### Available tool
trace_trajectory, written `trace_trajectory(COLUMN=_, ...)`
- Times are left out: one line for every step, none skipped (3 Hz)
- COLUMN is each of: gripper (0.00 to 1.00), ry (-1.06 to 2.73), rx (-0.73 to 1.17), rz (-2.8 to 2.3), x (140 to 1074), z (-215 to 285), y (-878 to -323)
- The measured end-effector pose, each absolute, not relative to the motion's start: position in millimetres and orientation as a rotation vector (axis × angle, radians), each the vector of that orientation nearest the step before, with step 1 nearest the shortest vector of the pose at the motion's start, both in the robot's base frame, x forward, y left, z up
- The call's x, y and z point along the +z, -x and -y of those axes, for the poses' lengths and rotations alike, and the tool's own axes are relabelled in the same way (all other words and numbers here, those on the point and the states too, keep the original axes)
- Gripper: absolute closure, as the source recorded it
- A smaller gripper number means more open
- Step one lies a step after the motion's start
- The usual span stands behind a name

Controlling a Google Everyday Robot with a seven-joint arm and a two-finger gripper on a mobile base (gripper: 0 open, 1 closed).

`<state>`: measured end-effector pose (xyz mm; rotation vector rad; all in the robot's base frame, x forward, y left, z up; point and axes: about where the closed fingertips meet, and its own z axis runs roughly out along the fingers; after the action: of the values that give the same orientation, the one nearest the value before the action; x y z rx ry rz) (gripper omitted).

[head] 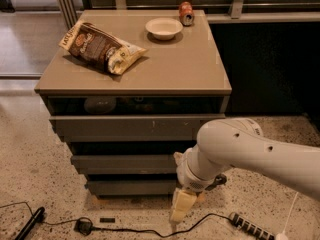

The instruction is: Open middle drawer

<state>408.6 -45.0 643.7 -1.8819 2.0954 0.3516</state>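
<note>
The cabinet (150,74) has three grey-taupe handleless drawer fronts, stepped like stairs. The middle drawer (125,163) is the medium front, standing out a little beyond the top one. My gripper (180,207) hangs from the white arm (250,151) with its pale fingers pointing down at the floor. It is in front of the right end of the lower fronts and below the middle drawer's front edge. The wrist hides the right end of the middle drawer.
The taller top front (130,127) and the shortest bottom front (132,187) flank the middle one. A chip bag (100,46), a white bowl (164,28) and a can (186,13) lie on the cabinet top. Cables, a plug (84,226) and a power strip (252,227) lie on the floor.
</note>
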Motion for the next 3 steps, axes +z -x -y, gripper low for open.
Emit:
trace_trajectory(gripper=0.0, ry=1.864, rx=0.344, rz=-2.071, x=647.6, z=40.3, y=-418.3)
trace_trajectory(gripper=0.0, ry=1.86, rx=0.359, rz=-2.085, x=640.7, z=43.2, y=-416.8)
trace_trajectory(gripper=0.0, ry=1.831, rx=0.418, rz=-2.057, x=626.0, z=26.8, y=-432.0)
